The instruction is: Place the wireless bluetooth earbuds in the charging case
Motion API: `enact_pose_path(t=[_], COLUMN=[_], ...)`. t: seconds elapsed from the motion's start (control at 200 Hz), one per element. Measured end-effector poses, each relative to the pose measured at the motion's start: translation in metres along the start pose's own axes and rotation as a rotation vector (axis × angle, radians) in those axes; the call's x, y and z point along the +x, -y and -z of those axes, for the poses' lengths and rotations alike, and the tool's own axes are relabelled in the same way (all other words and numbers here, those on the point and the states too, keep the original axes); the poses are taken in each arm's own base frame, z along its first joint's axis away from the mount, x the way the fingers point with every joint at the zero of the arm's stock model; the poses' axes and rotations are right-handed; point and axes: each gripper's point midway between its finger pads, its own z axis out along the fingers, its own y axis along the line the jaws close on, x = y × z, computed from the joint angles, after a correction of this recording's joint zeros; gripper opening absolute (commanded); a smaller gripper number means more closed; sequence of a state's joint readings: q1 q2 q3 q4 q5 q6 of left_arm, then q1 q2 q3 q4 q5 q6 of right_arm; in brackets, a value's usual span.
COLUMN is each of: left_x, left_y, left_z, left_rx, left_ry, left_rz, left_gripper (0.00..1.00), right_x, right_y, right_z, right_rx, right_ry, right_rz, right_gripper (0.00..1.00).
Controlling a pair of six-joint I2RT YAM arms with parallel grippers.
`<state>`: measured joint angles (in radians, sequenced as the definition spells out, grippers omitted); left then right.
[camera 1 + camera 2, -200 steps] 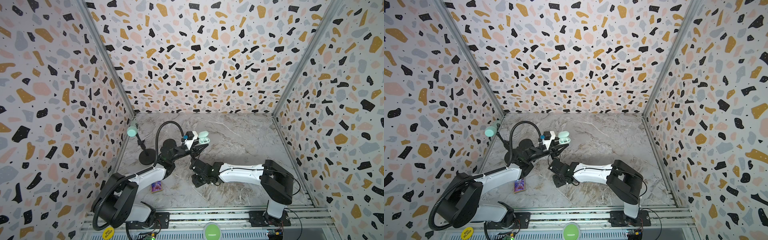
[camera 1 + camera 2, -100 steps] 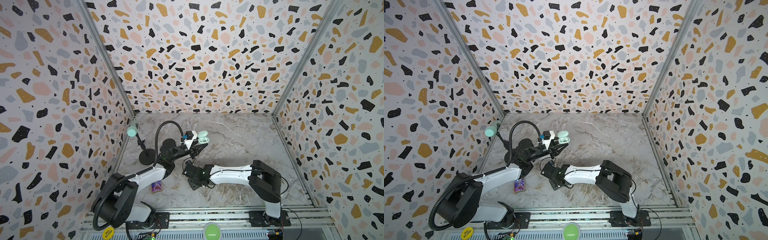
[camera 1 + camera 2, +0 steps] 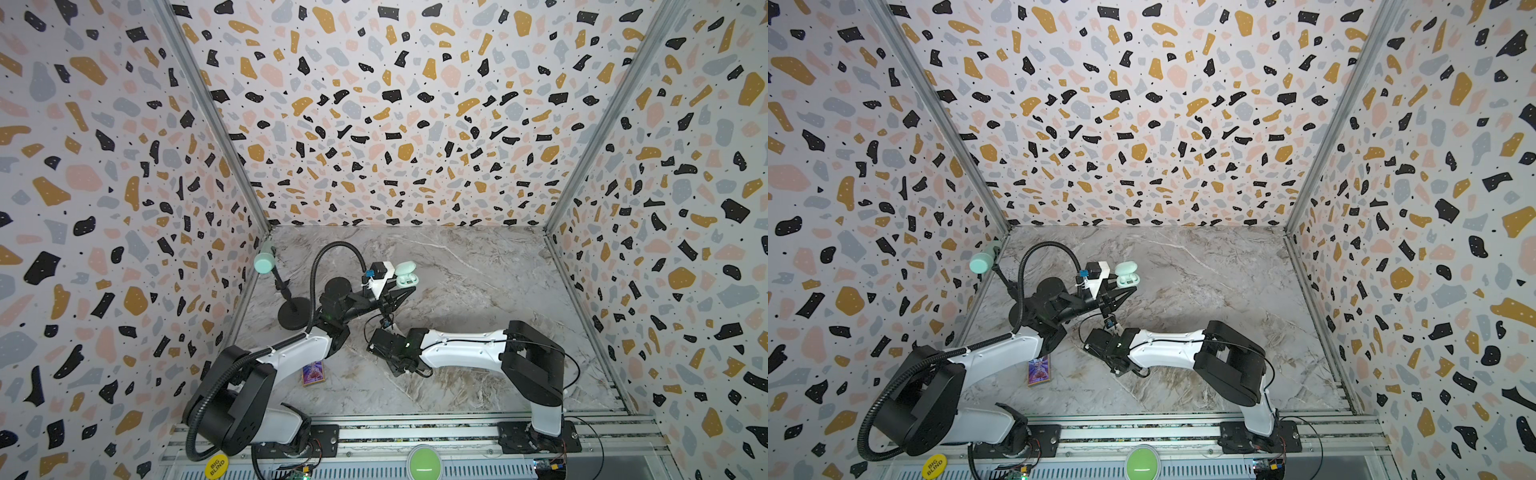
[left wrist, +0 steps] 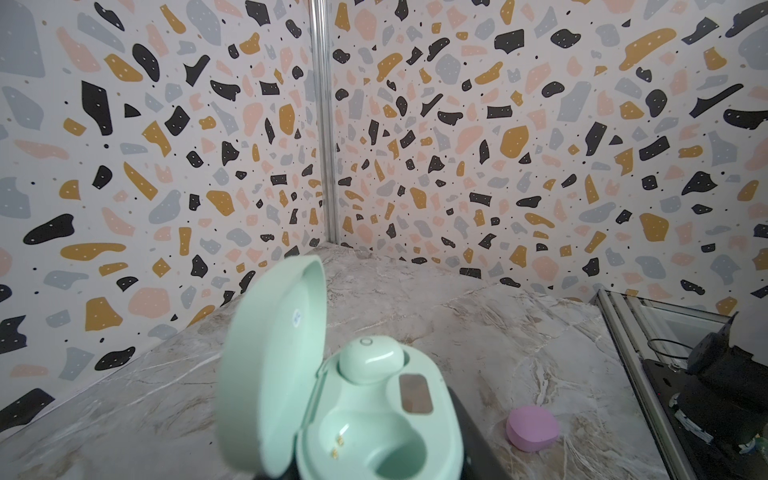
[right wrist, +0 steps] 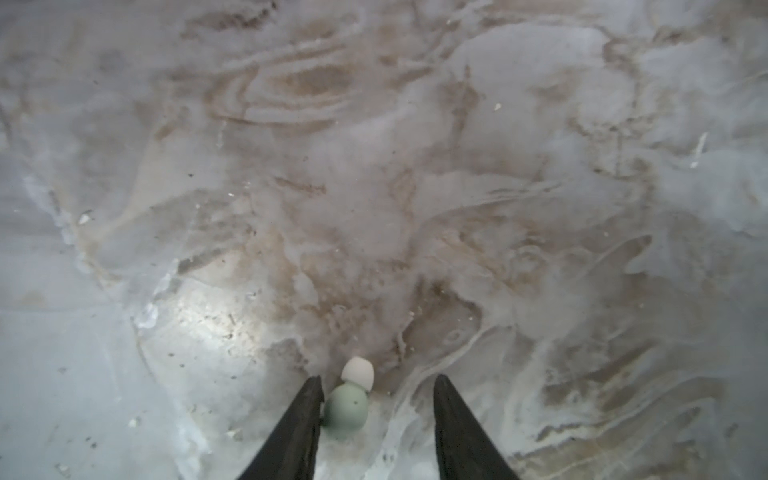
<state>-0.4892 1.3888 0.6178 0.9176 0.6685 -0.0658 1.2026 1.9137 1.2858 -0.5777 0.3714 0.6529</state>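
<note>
table: marble top [image 3: 478, 270]; both arms work its left-centre part in both top views.
right arm: [image 3: 457, 349] swung left over the last second, still moving. Its wrist now sits lower centre-left in a top view, just below the left arm's tool. Reads as approach still under way, pick comes next.
left arm: [image 3: 291, 353] no shift over that second; it acts as the fixture.
charging case: mint [image 3: 405, 274], left of centre, apparently held up off the table. Lid hinged open and standing, sockets facing up.
left gripper: [image 3: 399, 293] clamped tight on the charging case base.
lilac piece: [image 4: 532, 428] on the table near the case. Looks like a closed case, can't confirm.
right gripper: [image 5: 379, 379] jaws part open, gripping nothing. They straddle the loose earbud; one finger [image 5: 307, 415] touches it, the other is well clear.
loose earbud: mint [image 5: 345, 411], lying on the table, hidden under the wrist in both top views. Long axis runs body to white tip, roughly along the fingers rather than across. Tip points forward, away from the wrist.
seated earbud: [image 4: 371, 359] in the far socket.
empty socket: [image 4: 374, 444] is the target. The bud sits off-centre in the jaws, so closing will likely shove it sideways first.
</note>
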Motion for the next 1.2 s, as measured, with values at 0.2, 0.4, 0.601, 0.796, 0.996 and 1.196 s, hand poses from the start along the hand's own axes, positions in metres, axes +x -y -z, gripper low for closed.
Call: enact_pose_path(t=[0.2, 0.4, 0.601, 0.796, 0.996, 1.196], left_x=[0.0, 0.002, 0.004, 0.004, 0.005, 0.007], left_y=[0.0, 0.0, 0.0, 0.0, 0.0, -0.001], left_z=[0.0, -0.001, -0.001, -0.001, -0.001, -0.002], left_rx=[0.003, 0.003, 0.003, 0.003, 0.003, 0.004], left_ry=[0.0, -0.004, -0.008, -0.008, -0.009, -0.012], left_rz=[0.002, 0.006, 0.009, 0.013, 0.016, 0.02], left_gripper=[0.25, 0.25, 0.25, 0.25, 0.25, 0.25], right_x=[-0.004, 0.007, 0.016, 0.011, 0.013, 0.025], right_y=[0.023, 0.033, 0.021, 0.007, 0.0, 0.0], right_z=[0.012, 0.013, 0.011, 0.012, 0.011, 0.001], right_rx=[0.049, 0.031, -0.056, -0.118, -0.146, -0.135], right_ry=[0.021, 0.011, 0.004, 0.023, 0.016, -0.023], right_rz=[-0.026, -0.034, -0.026, -0.022, -0.009, 0.009], right_gripper=[0.45, 0.47, 0.52, 0.54, 0.54, 0.55])
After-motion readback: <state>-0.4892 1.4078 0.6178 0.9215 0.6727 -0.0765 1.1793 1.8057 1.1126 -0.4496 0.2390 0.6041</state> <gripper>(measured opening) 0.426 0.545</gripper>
